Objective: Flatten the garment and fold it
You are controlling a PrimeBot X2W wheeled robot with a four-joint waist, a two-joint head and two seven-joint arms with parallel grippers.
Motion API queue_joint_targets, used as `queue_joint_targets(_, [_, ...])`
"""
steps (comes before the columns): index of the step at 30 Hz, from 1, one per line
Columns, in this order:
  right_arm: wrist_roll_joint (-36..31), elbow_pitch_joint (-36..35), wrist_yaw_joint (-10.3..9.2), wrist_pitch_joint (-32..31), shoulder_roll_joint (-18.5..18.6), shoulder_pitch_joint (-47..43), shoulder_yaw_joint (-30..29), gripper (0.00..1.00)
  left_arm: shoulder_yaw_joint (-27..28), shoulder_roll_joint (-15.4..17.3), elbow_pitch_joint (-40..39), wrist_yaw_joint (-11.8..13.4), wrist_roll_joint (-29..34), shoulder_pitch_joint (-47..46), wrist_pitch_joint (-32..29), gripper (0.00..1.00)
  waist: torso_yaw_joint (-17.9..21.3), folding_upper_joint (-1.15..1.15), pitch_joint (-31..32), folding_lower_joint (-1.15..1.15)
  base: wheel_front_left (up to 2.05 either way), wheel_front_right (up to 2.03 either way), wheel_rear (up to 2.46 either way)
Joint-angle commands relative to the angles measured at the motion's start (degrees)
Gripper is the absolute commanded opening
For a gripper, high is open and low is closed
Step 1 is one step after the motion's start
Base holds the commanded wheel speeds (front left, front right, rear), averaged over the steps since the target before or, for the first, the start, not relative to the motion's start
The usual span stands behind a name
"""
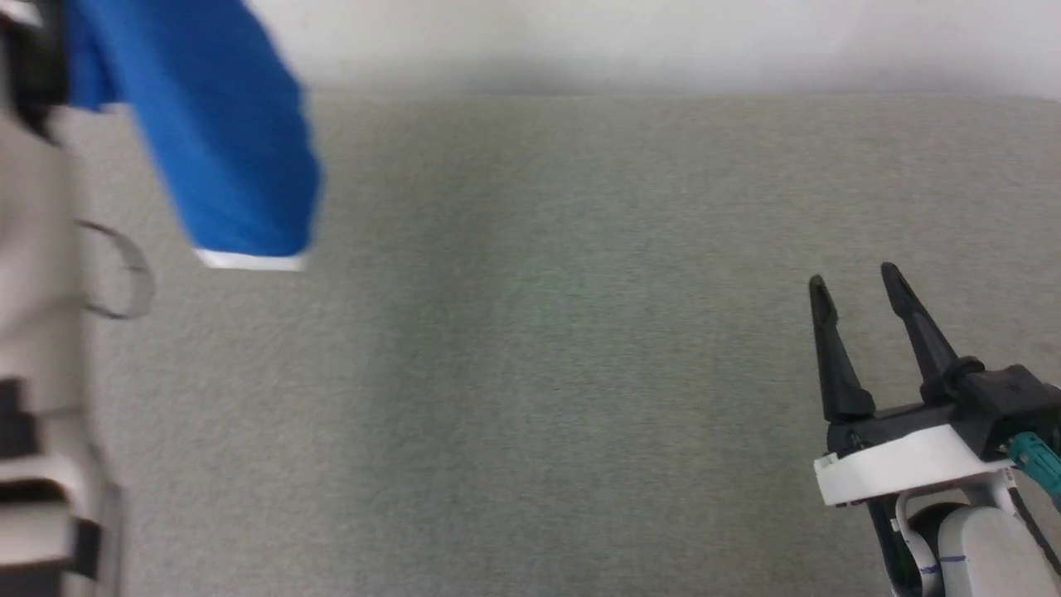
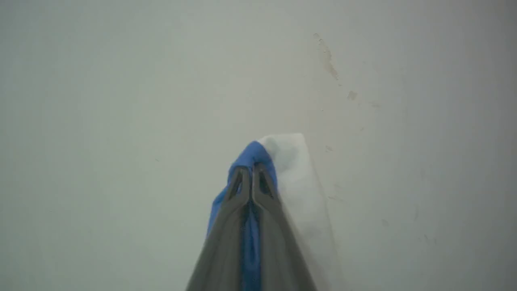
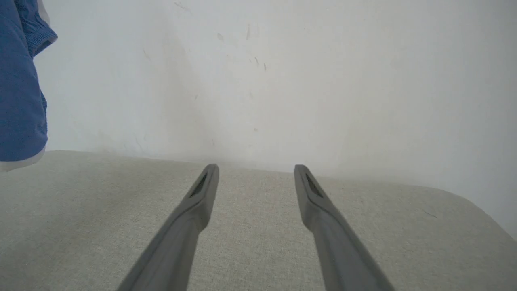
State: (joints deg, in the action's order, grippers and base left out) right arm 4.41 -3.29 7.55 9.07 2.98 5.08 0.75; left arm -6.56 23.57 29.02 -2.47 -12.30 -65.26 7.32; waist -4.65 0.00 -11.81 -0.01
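Note:
The bright blue shorts (image 1: 220, 133) hang in the air at the upper left of the head view, their white hem at the bottom. In the left wrist view my left gripper (image 2: 251, 169) is shut on a bunch of the blue fabric (image 2: 250, 155), with the white band (image 2: 297, 178) beside the fingers. My pale left forearm (image 1: 37, 332) rises along the left edge of the head view. My right gripper (image 1: 854, 278) stands open at the lower right, above the grey surface, with nothing between its fingers (image 3: 204, 194). The hanging shorts (image 3: 20, 93) show at the far left of the right wrist view.
A wide grey fabric surface (image 1: 539, 348) spreads below both arms, with a rounded corner (image 3: 476, 210) at the right. A pale wall (image 1: 663, 41) with small scuff marks (image 2: 329, 64) stands behind its far edge.

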Motion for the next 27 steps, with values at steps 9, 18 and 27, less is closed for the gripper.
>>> queue_joint_targets(9, [0.6, -0.9, -0.06, -0.8, -0.1, -2.6, -1.2, 1.0, -7.0, -15.2, -19.1, 2.6, -6.3, 19.4, -5.4, 0.0, 8.4, 0.0, 2.0, 0.01, 0.0, 0.0, 0.0])
queue_joint_targets(18, [0.7, -0.4, -0.06, -0.6, -0.1, -4.1, -0.5, 1.0, -12.6, -18.3, -17.2, 6.3, -9.1, 48.4, -4.3, 0.0, 11.5, 0.0, 1.0, 0.01, 0.0, 0.0, 0.0])
queue_joint_targets(27, [0.6, 0.1, -0.06, -0.5, -0.1, -4.0, -0.2, 1.0, -17.1, -19.4, -13.3, 7.9, -6.7, 57.5, 3.8, 1.0, 9.9, 0.0, 1.6, 0.01, 0.0, 0.0, 0.0])
